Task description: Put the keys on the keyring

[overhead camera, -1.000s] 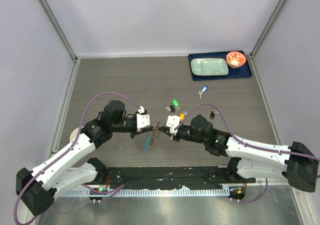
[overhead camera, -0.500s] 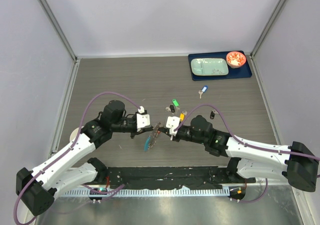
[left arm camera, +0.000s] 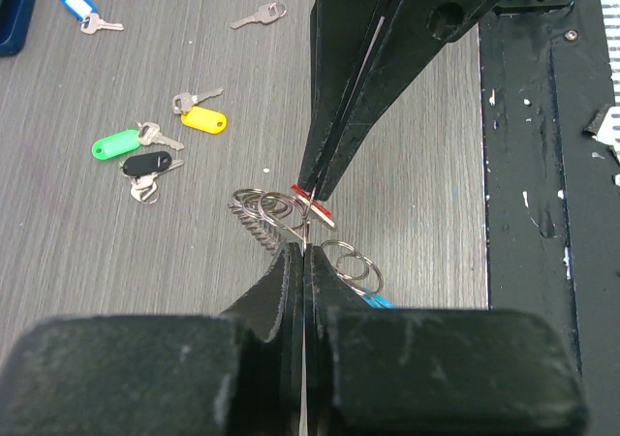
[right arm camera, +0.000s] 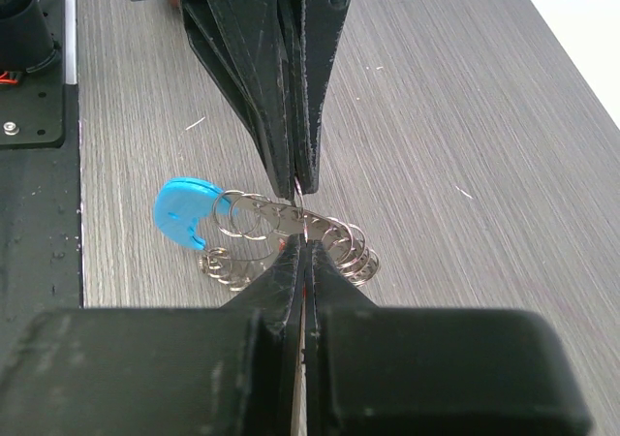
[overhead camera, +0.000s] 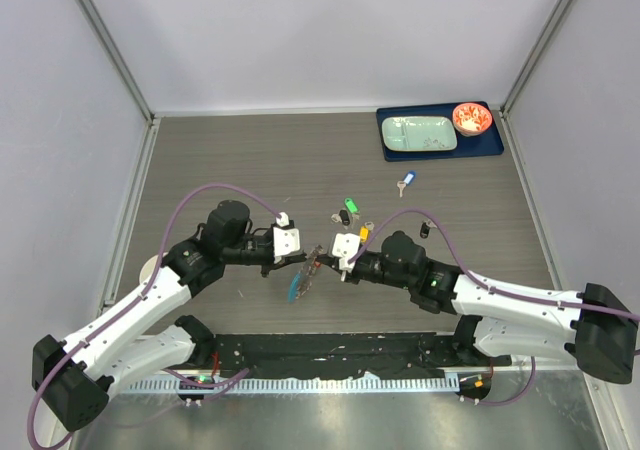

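Keyring [right arm camera: 281, 225] caught between my two hands, tips almost meeting. Left gripper [left arm camera: 303, 252] pinched tight on coiled rings; right gripper [right arm camera: 302, 244] clamped on same cluster from opposite side. Blue crescent [right arm camera: 184, 213] just beside pinch. Loose keys [left arm camera: 155, 150] well apart on table [overhead camera: 250, 160].

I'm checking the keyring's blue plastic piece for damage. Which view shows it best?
The right wrist view: the blue plastic piece appears whole and close, beside the ring coils. The left wrist view shows only a blue sliver next to its own fingers; the top view shows it tiny.
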`<state>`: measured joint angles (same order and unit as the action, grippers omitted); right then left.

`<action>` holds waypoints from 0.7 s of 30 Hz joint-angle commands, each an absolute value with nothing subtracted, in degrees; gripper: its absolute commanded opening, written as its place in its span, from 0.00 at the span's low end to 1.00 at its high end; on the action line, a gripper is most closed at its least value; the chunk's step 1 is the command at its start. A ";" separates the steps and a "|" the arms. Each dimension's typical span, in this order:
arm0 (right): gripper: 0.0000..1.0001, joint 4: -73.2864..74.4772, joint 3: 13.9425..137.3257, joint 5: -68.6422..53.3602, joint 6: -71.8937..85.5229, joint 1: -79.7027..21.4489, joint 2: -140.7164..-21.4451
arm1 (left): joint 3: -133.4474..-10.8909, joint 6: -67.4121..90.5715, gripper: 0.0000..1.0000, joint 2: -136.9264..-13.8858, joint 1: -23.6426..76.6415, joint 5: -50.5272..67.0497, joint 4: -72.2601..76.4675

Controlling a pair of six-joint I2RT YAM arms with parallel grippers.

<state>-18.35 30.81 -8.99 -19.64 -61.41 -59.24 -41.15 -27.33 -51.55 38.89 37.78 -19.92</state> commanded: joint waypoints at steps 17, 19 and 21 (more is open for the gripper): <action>0.01 -21.80 30.59 -7.82 -20.21 -62.05 -57.57 | -41.48 -26.89 0.00 -51.85 39.11 39.38 -17.05; 0.01 -21.80 30.59 -7.74 -20.30 -62.05 -57.74 | -41.48 -26.81 0.00 -51.86 39.11 39.55 -17.05; 0.01 -21.88 30.67 -7.56 -20.39 -62.05 -58.01 | -41.48 -26.81 0.00 -51.94 39.02 39.55 -17.05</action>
<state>-18.41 30.30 -8.56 -19.64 -61.76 -58.85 -41.15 -27.22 -51.66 38.89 37.80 -19.86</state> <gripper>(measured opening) 0.033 0.012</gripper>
